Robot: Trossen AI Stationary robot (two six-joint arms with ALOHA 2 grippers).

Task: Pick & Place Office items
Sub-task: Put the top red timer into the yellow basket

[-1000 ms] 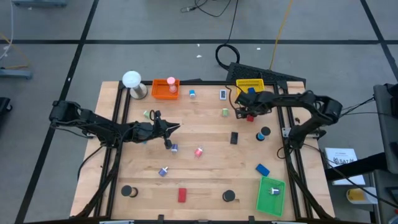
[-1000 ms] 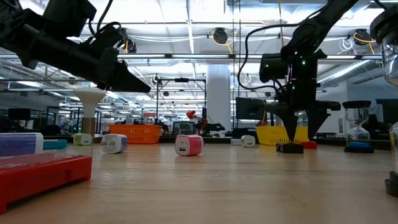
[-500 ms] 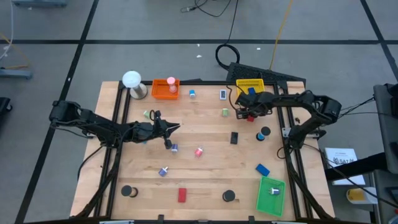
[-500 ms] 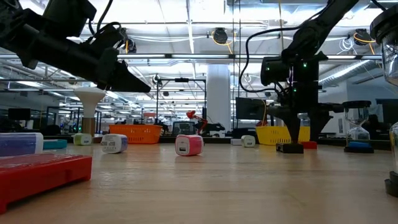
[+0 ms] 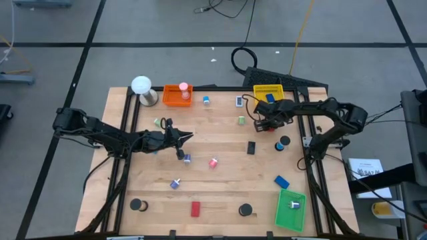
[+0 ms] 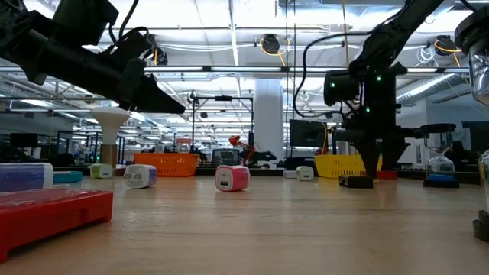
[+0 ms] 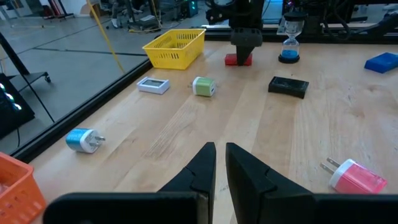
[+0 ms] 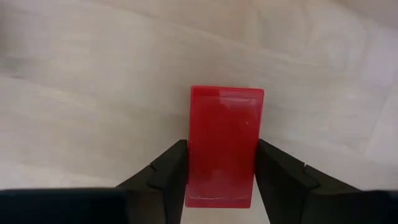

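Right gripper [image 8: 221, 168] has closed, fingers now pinching the red block [image 8: 224, 146] between them.

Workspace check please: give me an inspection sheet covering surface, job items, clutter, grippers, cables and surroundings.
Surface: wooden table, flat, items scattered.
Job's things: red block between the right fingers; another red block near the front edge; black block; blue block; pink plug.
Clutter: orange tray, yellow tray, green tray, white ball on a base.
Grippers: right gripper fingers against the red block's sides; left gripper shut, empty, above the table.
Cables: black loop on the floor behind the table.
Surroundings: open workshop hall.
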